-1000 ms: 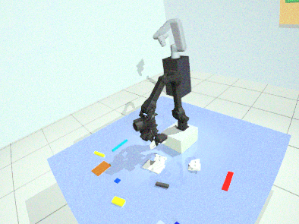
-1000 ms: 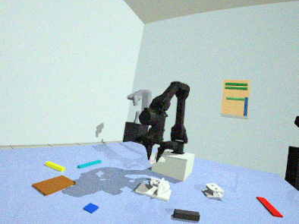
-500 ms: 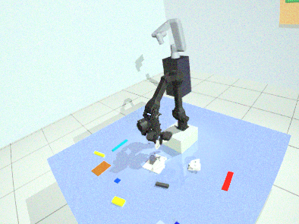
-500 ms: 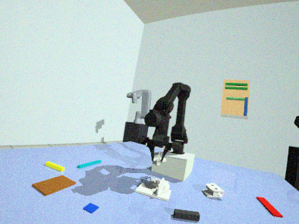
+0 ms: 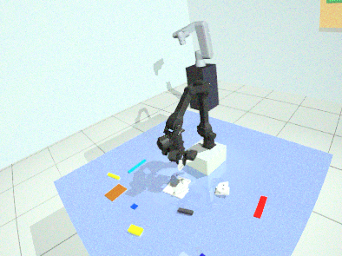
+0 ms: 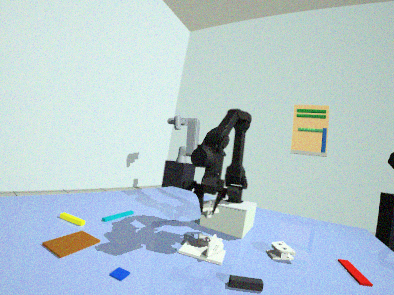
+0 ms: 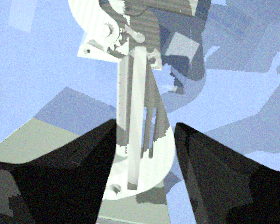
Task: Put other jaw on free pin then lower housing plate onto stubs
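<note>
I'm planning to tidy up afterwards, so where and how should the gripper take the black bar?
I'd grip the black bar at mid-length, coming straight down from above, one finger against each long side: it lies flat on the mat, longer than it is wide, with both long sides free.

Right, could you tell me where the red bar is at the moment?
In the top view, the red bar lies flat on the blue surface, right of the smaller white part.
</note>
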Robot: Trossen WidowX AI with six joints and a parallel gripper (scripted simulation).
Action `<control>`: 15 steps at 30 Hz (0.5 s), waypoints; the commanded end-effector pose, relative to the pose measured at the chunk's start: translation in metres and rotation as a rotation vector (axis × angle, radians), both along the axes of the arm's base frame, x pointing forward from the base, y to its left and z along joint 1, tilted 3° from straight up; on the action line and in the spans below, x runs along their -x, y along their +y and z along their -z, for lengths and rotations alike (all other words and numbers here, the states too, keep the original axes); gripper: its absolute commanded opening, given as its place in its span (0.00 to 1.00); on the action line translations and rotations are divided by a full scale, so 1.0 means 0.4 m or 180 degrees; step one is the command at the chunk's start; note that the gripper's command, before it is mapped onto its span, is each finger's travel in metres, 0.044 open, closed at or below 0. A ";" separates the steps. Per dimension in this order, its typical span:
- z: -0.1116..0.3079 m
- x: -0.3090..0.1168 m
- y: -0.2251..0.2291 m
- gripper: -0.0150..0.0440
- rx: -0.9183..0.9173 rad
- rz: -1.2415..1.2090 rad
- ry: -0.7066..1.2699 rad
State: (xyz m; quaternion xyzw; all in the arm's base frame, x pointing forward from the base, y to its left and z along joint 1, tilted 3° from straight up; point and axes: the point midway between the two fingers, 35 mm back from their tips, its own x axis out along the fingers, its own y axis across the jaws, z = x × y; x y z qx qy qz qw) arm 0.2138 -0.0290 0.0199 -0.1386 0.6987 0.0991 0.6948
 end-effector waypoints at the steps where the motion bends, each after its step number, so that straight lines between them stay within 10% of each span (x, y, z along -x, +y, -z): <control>1: 0.000 -0.001 -0.001 0.48 0.0013 -0.0071 -0.0003; 15: -0.003 -0.021 0.001 0.48 0.0013 -0.0071 -0.0005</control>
